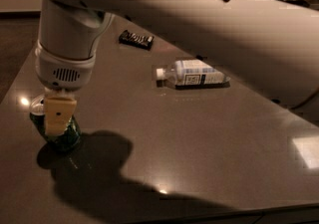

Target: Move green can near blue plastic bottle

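A: Where was the green can [64,137]?
B: Near the surface [199,158] left edge, upright. Gripper [56,126] was on it, jaws closing round it.
A: Blue plastic bottle [194,73]?
B: Lay on its side well apart, toward the far right edge. Dark wrapper [135,39] lay beyond.

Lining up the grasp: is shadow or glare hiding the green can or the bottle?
Camera view: dim; the gripper is at the green can, front left; the arm's shadow darkens the table beside it; glare spots lie apart; blue plastic bottle reads clearly.
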{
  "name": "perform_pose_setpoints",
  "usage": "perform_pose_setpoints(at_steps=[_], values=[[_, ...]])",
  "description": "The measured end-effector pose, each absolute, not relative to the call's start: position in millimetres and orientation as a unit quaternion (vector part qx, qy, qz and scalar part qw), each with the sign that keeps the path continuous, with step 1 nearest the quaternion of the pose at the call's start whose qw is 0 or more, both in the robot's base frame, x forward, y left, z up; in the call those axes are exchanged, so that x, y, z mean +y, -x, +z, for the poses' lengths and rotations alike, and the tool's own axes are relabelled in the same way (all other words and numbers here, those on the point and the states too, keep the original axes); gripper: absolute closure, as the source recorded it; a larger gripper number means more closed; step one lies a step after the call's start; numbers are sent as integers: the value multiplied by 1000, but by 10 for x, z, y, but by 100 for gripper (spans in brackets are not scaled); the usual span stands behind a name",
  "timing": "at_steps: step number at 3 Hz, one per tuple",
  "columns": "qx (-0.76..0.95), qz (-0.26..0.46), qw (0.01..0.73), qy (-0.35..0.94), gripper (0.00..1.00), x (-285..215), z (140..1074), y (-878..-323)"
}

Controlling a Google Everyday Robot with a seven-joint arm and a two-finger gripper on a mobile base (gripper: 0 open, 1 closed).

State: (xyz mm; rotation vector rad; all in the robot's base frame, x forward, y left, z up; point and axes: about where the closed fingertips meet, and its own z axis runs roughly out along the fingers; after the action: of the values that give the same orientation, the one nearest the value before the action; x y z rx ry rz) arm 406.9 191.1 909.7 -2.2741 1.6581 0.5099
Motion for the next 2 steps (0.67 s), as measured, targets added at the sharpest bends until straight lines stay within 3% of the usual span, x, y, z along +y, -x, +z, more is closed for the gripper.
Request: perform_pose_setpoints(at_steps=[1, 2], values=[[590, 182, 140, 774, 87, 1743, 9157, -4238], [619, 180, 144, 751, 100, 1422, 9169, -4552]])
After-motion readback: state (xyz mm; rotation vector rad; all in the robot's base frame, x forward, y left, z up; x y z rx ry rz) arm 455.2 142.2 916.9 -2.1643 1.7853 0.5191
